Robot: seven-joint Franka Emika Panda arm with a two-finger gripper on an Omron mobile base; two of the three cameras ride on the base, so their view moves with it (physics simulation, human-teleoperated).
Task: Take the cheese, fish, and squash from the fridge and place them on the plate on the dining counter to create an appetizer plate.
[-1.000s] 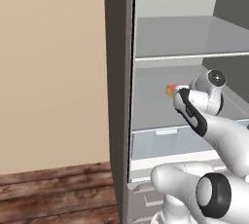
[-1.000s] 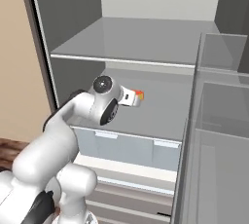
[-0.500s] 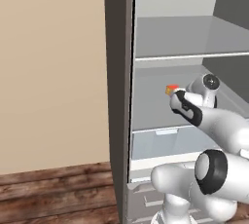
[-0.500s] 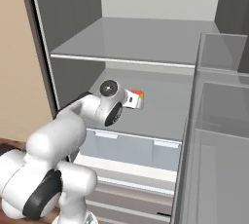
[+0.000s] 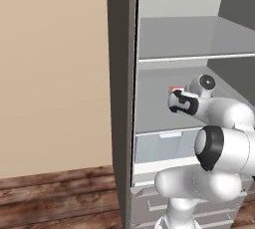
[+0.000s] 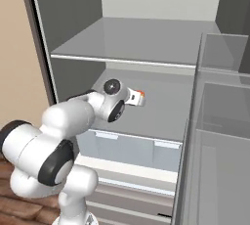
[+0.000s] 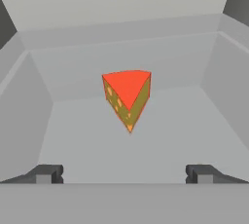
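Reaching into the fridge point(image 6: 73, 48), the gripper point(image 7: 124, 174) is seen on the middle shelf level, above the translucent drawer point(image 6: 132, 148). Its fingers point(image 7: 46, 173) are spread wide apart, one at each side of the hand view, and nothing is held between them. The cheese point(image 7: 127, 97) is found on the pale grey shelf point(image 7: 146, 145) straight ahead of the gripper, clear of both fingertips and not touched. It is a wedge with its red face turned upward and its yellow-orange, spotted sides facing the camera, the pointed end nearest the gripper. In the right base view the cheese point(image 6: 138, 97) is seen just beyond the hand; in the left base view a red edge of it point(image 5: 175, 88) is visible above the hand. An upper shelf point(image 5: 194, 36) is observed above the arm.
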